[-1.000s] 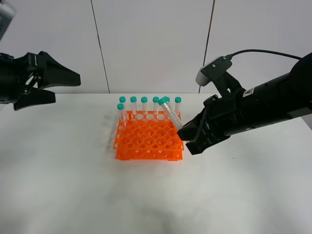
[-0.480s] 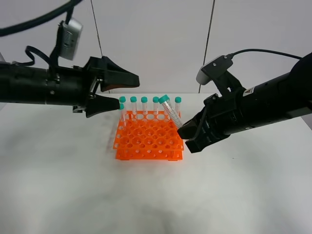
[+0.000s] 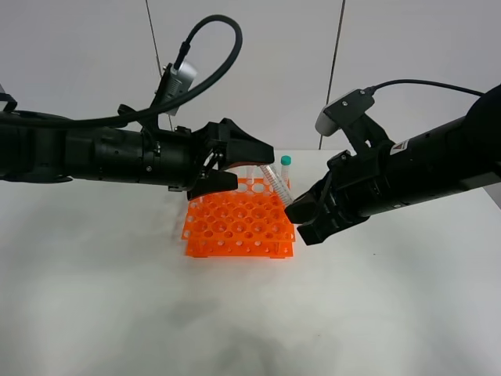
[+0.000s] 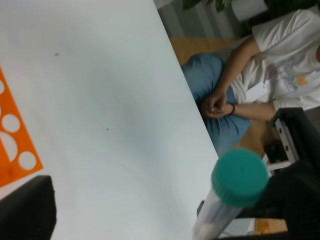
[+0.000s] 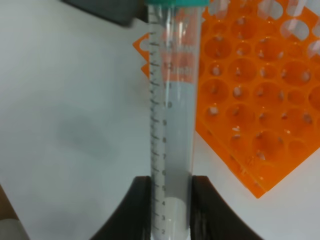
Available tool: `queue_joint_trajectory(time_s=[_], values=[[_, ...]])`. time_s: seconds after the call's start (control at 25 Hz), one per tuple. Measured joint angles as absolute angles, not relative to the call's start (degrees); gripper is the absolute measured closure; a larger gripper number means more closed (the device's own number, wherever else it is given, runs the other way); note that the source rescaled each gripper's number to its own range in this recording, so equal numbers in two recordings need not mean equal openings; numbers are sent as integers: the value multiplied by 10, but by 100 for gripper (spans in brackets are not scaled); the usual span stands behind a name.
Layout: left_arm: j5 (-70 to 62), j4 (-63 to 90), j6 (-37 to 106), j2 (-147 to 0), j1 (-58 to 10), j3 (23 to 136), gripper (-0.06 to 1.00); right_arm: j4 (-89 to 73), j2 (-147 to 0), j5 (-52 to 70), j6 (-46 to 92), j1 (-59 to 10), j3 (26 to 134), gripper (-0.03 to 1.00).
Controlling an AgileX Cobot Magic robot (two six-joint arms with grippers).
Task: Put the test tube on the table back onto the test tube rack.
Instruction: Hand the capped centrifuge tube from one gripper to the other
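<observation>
My right gripper (image 3: 301, 213) is shut on the lower end of the test tube (image 3: 277, 185). It holds the tube tilted above the right edge of the orange test tube rack (image 3: 235, 227). In the right wrist view the tube (image 5: 172, 115) stands between my fingers (image 5: 134, 210) over the white table (image 5: 75, 100), beside the rack (image 5: 260, 100). My left gripper (image 3: 254, 164) is open at the rack's back, its jaws around the tube's capped end. The teal cap (image 4: 240, 176) shows in the left wrist view.
One other capped tube (image 3: 286, 161) shows at the rack's back right; the rest are hidden behind my left arm (image 3: 125, 160). A seated person (image 4: 260, 75) is beyond the table edge. White table (image 3: 117, 298) lies in front of the rack.
My left arm has swept in from the far left to the back of the rack, jaws open near the tube's cap. The right arm and tube have held still.
</observation>
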State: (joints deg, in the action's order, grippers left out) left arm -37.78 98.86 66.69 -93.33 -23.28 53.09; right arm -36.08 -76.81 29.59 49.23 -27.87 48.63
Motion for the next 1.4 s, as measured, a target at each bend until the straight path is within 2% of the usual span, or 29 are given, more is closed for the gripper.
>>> queue_joint_trajectory(time_s=[0.24, 0.48, 0.8, 1.2, 1.4], values=[[-365, 990, 669, -934, -238, 550, -5, -361, -768, 296, 492, -279, 486, 96], [-361, 990, 664, -935, -238, 550, 10, -361, -768, 296, 492, -279, 486, 96], [-362, 990, 646, -935, -238, 550, 15, -361, -768, 295, 492, -279, 486, 96], [-382, 990, 621, -935, -238, 550, 32, -361, -768, 293, 492, -279, 486, 96], [-386, 990, 618, -935, -238, 550, 36, -361, -768, 292, 492, -279, 486, 96]])
